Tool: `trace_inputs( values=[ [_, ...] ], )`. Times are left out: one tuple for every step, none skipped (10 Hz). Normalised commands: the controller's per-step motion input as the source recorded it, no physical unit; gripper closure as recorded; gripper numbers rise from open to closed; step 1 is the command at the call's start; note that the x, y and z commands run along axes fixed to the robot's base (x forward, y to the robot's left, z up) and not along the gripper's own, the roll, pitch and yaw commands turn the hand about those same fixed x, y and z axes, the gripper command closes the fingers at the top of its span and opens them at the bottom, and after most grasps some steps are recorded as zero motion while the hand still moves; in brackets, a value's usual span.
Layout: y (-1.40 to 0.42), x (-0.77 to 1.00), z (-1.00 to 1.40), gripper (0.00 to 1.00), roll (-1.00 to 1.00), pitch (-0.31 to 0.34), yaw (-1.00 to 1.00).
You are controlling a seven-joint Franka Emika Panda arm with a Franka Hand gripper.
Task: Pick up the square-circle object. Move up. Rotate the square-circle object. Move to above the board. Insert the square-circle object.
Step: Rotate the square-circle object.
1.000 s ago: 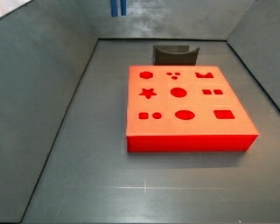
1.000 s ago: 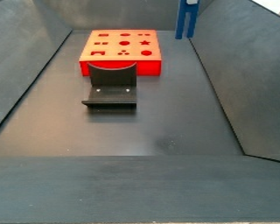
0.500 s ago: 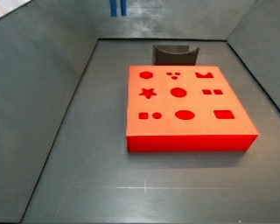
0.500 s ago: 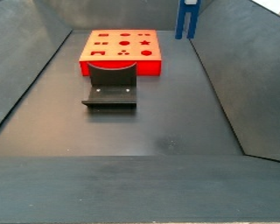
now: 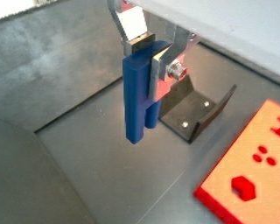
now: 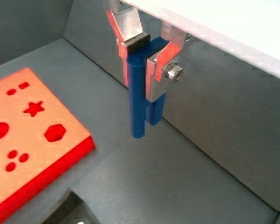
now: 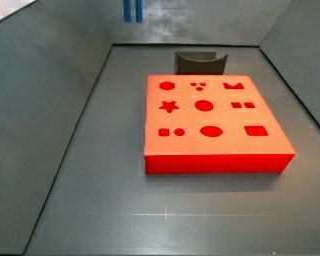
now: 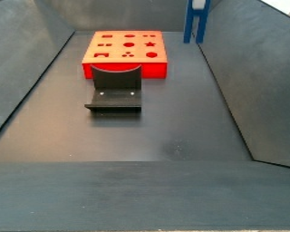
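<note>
Holding the square-circle object [image 5: 137, 96], a slim, smooth blue plastic peg, the gripper [image 5: 145, 52] has its silver plate jaws clamped on the peg's upper end; I see it hanging upright, high above the floor and off to the side of the board.

Board [image 7: 214, 122]: flat red-orange square block, matte, darker shape cutouts.

Fixture [image 8: 113, 91]: dark L-shaped bracket.

Risk, my judgement: the long peg could pivot in so short a grip during rotation, then jam at its cutout.
</note>
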Motion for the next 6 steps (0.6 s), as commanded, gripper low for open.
trace_inputs(
  values=[
    [0.0, 0.02, -1.0, 1.0, -0.01, 0.039, -0.07],
    [0.0, 0.02, -1.0, 1.0, -0.02, -0.002, -0.06],
    [0.0, 0.02, -1.0, 1.0, -0.02, -0.03, -0.05],
    [0.0, 0.02, -1.0, 1.0, -0.03, -0.044, -0.05],
    [0.0, 0.02, -1.0, 1.0, -0.04, -0.044, -0.05],
    [0.0, 0.02, -1.0, 1.0, -0.05, -0.04, -0.04]
  ],
)
